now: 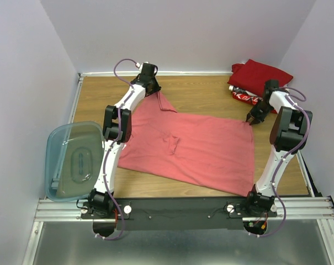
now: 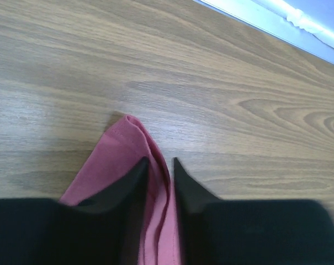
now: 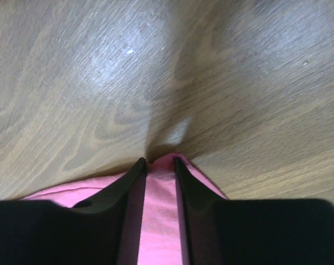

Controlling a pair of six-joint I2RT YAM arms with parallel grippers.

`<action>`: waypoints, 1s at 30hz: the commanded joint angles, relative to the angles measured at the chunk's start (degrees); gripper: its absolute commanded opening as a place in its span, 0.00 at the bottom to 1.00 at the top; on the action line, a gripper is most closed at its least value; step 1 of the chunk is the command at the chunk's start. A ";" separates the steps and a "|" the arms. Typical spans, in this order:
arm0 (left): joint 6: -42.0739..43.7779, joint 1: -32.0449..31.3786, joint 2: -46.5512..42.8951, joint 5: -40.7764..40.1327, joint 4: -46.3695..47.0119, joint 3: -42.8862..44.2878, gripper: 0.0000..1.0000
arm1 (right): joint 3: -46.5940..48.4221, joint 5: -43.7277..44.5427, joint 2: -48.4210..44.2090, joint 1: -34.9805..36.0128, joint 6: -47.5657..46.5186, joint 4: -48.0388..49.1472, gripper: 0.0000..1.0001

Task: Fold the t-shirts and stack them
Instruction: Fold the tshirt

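The salmon-pink t-shirt (image 1: pixel 200 149) lies spread on the wooden table, collar near the middle. My left gripper (image 1: pixel 151 88) is shut on its far left corner; in the left wrist view the pink cloth (image 2: pixel 158 193) runs between the black fingers (image 2: pixel 133 185) of the left gripper (image 2: pixel 160 161). My right gripper (image 1: pixel 251 120) is shut on the far right corner; the right wrist view shows the gripper (image 3: pixel 158 161) with pink cloth (image 3: pixel 158 204) pinched between its fingers. The dark red t-shirt (image 1: pixel 263 74) sits at the back right on the red shirt with white print (image 1: pixel 247 97).
A translucent blue-grey plastic bin (image 1: pixel 74 160) rests at the table's left edge beside the left arm. The back wall rail (image 2: pixel 277 19) runs close behind the left gripper. Bare wood (image 1: pixel 211 94) lies between the pink shirt and the back wall.
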 commanded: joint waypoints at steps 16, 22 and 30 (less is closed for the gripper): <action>-3.47 0.21 -3.27 4.45 5.11 -4.05 0.00 | -3.37 -0.08 -2.17 -0.12 0.05 0.39 0.01; -5.31 1.00 -11.88 3.03 6.35 -11.70 0.00 | -4.24 -0.08 -5.16 -0.12 -1.35 0.39 0.01; -6.64 1.09 -21.82 2.51 6.52 -19.79 0.00 | -7.67 0.19 -11.40 -0.12 -3.81 0.39 0.00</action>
